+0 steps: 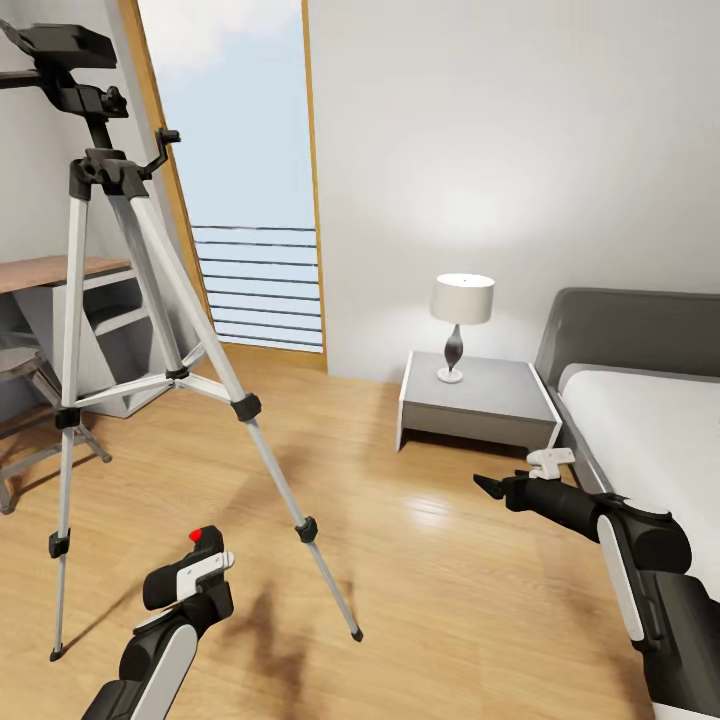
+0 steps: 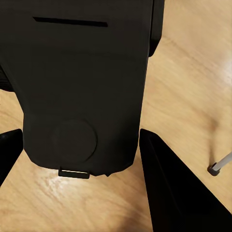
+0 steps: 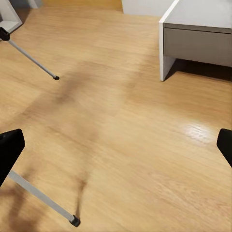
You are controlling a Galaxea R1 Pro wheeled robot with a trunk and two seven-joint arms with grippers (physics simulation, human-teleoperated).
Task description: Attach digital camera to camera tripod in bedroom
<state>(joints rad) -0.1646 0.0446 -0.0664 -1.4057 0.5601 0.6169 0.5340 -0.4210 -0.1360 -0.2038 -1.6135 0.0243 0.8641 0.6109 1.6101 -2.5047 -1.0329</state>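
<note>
While your left gripper (image 1: 200, 560) is pinching the digital camera (image 2: 82, 82) well above the wood floor (image 1: 430, 560) and your right gripper (image 1: 490, 486) is hanging spread and empty, you are needing to lift the camera level toward the camera tripod (image 1: 120, 300) head plate (image 1: 70, 45).

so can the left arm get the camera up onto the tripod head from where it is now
Probably not yet. The left end effector holds the camera well above the floor, while the tripod head sits far above; nothing blocks the way up, though.
</note>
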